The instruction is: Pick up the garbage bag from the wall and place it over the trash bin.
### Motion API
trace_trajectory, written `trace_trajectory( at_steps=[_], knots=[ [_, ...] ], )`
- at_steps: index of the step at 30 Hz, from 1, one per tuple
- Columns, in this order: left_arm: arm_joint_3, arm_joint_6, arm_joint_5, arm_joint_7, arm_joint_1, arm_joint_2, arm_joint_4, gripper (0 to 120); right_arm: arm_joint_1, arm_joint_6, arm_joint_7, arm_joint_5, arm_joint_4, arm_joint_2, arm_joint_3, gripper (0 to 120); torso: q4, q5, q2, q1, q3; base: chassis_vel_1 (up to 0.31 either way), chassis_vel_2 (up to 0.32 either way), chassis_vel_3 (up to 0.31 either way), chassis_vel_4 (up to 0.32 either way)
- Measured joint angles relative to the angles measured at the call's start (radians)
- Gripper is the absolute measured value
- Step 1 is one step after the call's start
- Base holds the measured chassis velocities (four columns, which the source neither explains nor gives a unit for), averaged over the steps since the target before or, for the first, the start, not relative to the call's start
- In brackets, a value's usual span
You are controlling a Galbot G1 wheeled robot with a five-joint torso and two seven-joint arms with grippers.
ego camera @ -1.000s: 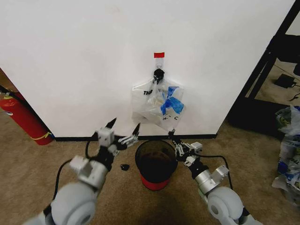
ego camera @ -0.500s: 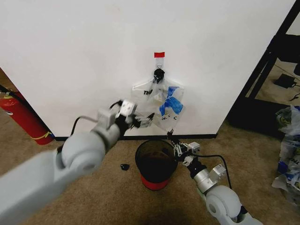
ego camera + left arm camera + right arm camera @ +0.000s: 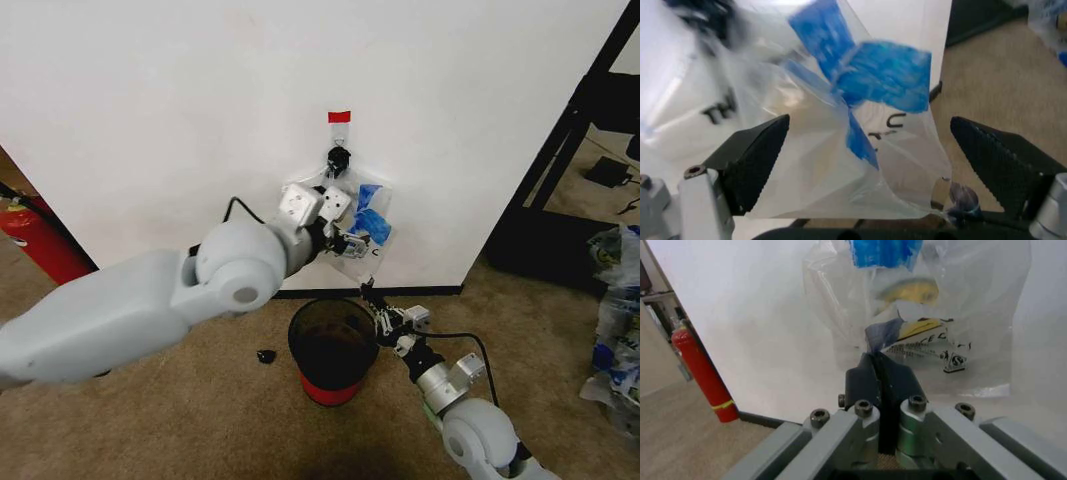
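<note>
Wall point(image 3: 150, 120): L gripper point(image 3: 870, 150) agape round bag point(image 3: 840, 165)

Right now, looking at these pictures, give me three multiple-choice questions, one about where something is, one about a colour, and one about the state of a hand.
1. Where is the thin translucent white plastic garbage bag?
A. Hanging from the black hook on the white wall
B. Draped over the bin
C. Lying on the carpet

2. What colour is the bottom band of the small round dark trash bin?
A. Yellow
B. Red
C. Blue

3. How does the left hand stand?
A. Shut on the bin's rim
B. Shut on the hook
C. Open, its fingers either side of the bag

Answers: 1 A, the bag hangs on the wall above the bin. 2 B, a red band rings the bin's base. 3 C, the left wrist view shows the two black fingers spread wide with the bag between them. The right hand sits shut beside the bin's rim.
</note>
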Motion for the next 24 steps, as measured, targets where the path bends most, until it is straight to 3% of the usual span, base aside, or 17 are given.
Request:
trace_trajectory(
  at_steps=[4,9,24],
  knots=[
    [0.077,0.007,-0.017,-0.020,-0.030,-0.065,0.079,91,-0.010,0.000,0.000,0.005,0.015,-0.005,0.011,0,-0.0001,-0.0002,0.000,0.000,0.000,0.000,0.000,0.000,0.000],
    [0.117,0.006,0.059,-0.016,-0.028,-0.082,0.130,86,-0.017,0.000,0.000,0.016,0.025,-0.012,0.021,0,-0.0001,-0.0005,0.000,0.000,0.000,0.000,0.000,0.000,0.000],
    [0.154,-0.006,0.098,-0.017,-0.037,-0.072,0.148,34,-0.019,0.001,0.001,0.020,0.027,-0.018,0.021,0,-0.0001,-0.0004,0.000,0.000,0.000,0.000,0.000,0.000,0.000]
  ],
)
